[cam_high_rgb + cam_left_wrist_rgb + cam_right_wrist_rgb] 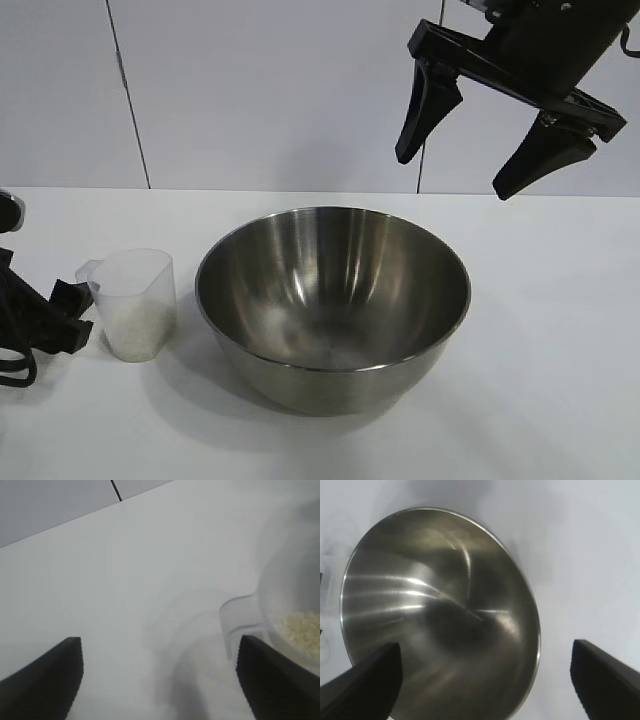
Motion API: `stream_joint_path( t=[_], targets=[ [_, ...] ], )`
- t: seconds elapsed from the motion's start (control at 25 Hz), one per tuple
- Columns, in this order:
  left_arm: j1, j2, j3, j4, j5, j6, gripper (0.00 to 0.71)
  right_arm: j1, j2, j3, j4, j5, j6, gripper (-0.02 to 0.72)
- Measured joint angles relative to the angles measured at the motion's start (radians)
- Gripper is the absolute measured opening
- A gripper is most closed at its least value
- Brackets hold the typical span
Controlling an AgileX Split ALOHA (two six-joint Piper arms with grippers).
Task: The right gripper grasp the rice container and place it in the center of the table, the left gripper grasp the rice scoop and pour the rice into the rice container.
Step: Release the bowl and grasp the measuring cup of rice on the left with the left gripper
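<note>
My right end effector [497,148] hangs at the upper right of the frame, fingers spread wide and holding nothing, above the steel bowl [333,300] standing at the centre of the white worktop [560,330]. At the left edge, my left end effector [50,315], also spread, sits just beside the clear cup [135,303], which holds rice [138,322].
</note>
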Motion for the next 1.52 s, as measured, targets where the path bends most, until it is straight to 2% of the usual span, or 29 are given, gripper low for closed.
stream_joint_path(
  t=[0.2, 0.84, 1.08, 1.16, 1.44, 1.52],
  targets=[
    [0.000, 0.080, -0.024, 0.024, 0.002, -0.026, 0.603, 0.000, 0.000, 0.000, 0.000, 0.000, 0.000, 0.631],
    [0.000, 0.085, -0.130, 0.047, 0.003, -0.039, 0.586, 0.000, 0.000, 0.000, 0.000, -0.001, -0.001, 0.631],
    [0.000, 0.085, -0.138, 0.048, 0.002, -0.064, 0.435, 0.000, 0.000, 0.000, 0.000, -0.001, -0.001, 0.631],
    [0.000, 0.085, -0.139, 0.049, 0.002, -0.082, 0.404, 0.000, 0.000, 0.000, 0.000, -0.001, -0.001, 0.631],
    [0.000, 0.085, -0.148, 0.050, 0.002, -0.096, 0.378, 0.000, 0.000, 0.000, 0.000, -0.001, -0.001, 0.631],
    [0.000, 0.085, -0.148, 0.050, 0.002, -0.097, 0.350, 0.000, 0.000, 0.000, 0.000, -0.001, -0.001, 0.631]
  ],
)
